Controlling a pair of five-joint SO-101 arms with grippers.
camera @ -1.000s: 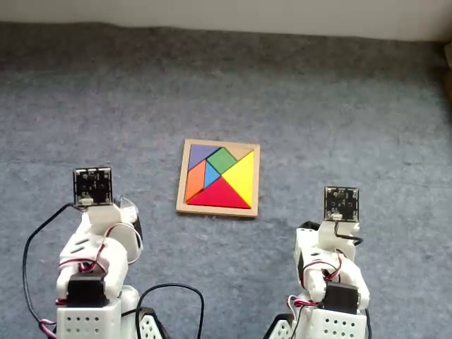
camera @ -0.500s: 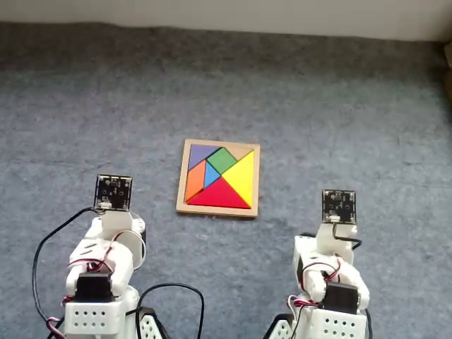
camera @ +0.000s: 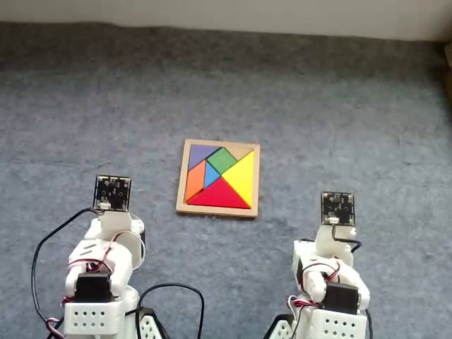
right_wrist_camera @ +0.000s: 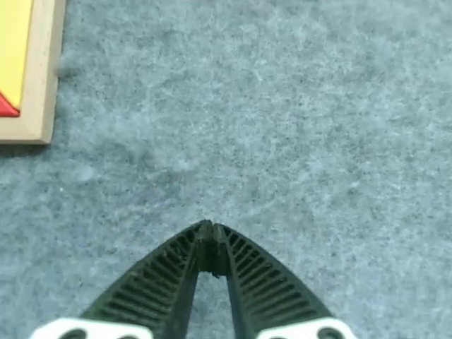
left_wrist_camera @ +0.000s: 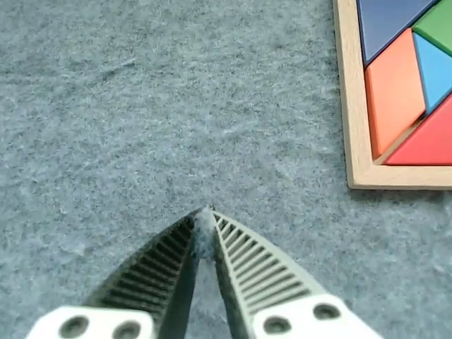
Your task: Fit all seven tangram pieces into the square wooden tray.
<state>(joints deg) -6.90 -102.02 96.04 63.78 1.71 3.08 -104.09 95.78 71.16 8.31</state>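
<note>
Wooden tray (camera: 217,212) sits slightly skewed clockwise; left hand (left_wrist_camera: 206,213) and right hand (right_wrist_camera: 207,225) clenched empty.

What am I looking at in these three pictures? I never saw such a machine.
These are two robot arms at a grey table. The high picture looks down from above: the left arm and the right arm are at the near edge, and the square wooden tray lies ahead between them, with coloured tangram pieces inside. The other two pictures come from a camera on each wrist. They show the left end effector and the right end effector, both closed and holding nothing.
</note>
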